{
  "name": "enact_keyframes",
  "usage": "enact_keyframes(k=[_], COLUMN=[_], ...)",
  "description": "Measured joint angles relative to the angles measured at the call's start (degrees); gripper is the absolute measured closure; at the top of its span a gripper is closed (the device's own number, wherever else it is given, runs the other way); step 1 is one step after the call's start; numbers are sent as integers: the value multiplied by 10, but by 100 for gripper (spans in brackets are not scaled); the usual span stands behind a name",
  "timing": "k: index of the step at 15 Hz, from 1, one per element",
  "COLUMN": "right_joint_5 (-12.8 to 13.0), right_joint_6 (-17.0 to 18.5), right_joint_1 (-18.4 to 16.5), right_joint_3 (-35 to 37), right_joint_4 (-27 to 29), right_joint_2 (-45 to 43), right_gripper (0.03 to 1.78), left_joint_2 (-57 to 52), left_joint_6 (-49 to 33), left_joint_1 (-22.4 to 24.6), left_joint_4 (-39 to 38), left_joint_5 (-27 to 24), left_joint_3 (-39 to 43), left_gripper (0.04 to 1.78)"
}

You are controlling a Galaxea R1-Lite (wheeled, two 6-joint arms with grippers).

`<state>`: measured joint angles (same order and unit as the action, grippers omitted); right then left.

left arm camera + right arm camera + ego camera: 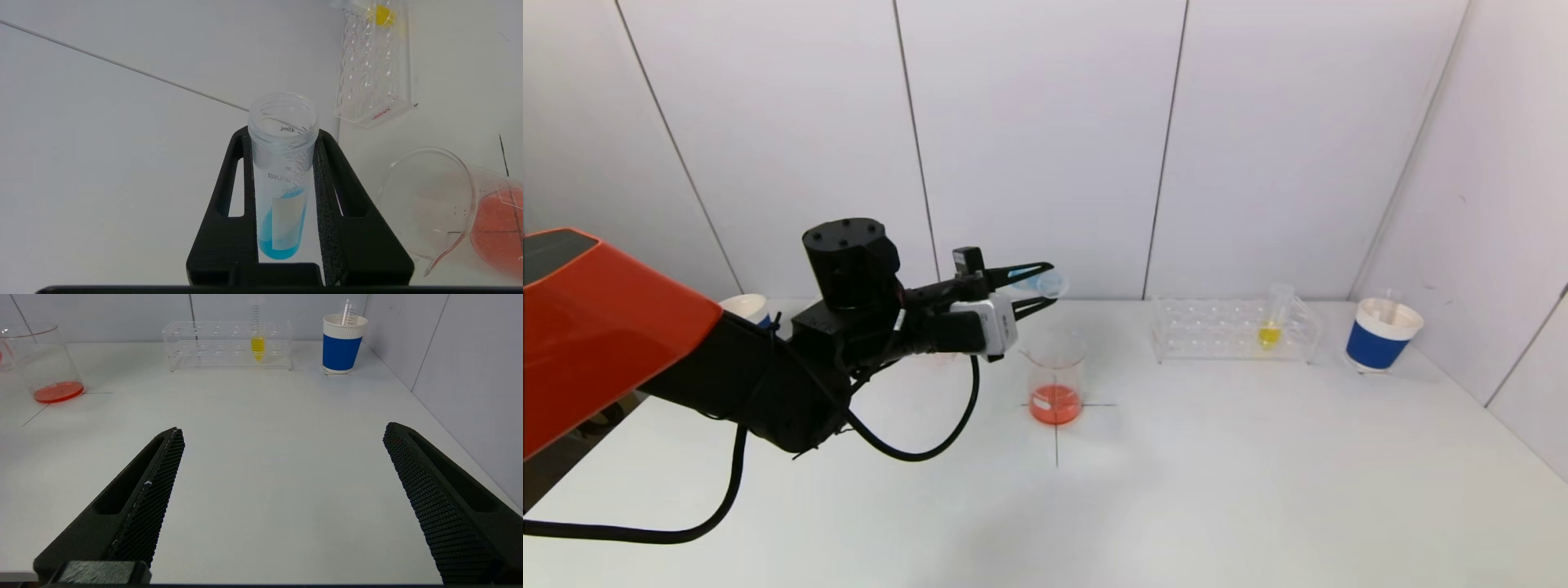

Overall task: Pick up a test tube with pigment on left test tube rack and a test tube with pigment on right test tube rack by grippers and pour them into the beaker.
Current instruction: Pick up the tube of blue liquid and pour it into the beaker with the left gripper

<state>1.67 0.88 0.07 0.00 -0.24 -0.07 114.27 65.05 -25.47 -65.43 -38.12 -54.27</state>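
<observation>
My left gripper [1045, 287] is shut on a clear test tube [282, 175] holding blue pigment, and hovers just above and behind the beaker [1055, 380]. The tube [1044, 283] is tipped toward horizontal, and its blue liquid slants along the lower end. The beaker [449, 204] holds orange-red liquid at its bottom. On the right test tube rack [1233, 331] stands a tube with yellow pigment [1270, 322]. My right gripper [282, 430] is open and empty, high over bare table, facing the rack [229, 345]. My left arm hides the left rack.
A blue-and-white paper cup [1380, 335] stands right of the rack near the side wall. A white cup [745, 306] peeks out behind my left arm. Wall panels close the back and right of the white table [1258, 474].
</observation>
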Motion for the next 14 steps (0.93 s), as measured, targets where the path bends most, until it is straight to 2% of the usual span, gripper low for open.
enact_keyframes(k=[6,14], right_joint_5=[0,0], right_joint_6=[0,0], right_joint_1=[0,0], right_joint_3=[0,0], right_joint_4=[0,0], right_joint_2=[0,0], right_gripper=[4,4], left_joint_2=[2,32], left_joint_6=[51,77], left_joint_1=[3,13], left_joint_4=[33,35], left_joint_5=[0,4], left_joint_3=[-1,-4], left_gripper=[139,139])
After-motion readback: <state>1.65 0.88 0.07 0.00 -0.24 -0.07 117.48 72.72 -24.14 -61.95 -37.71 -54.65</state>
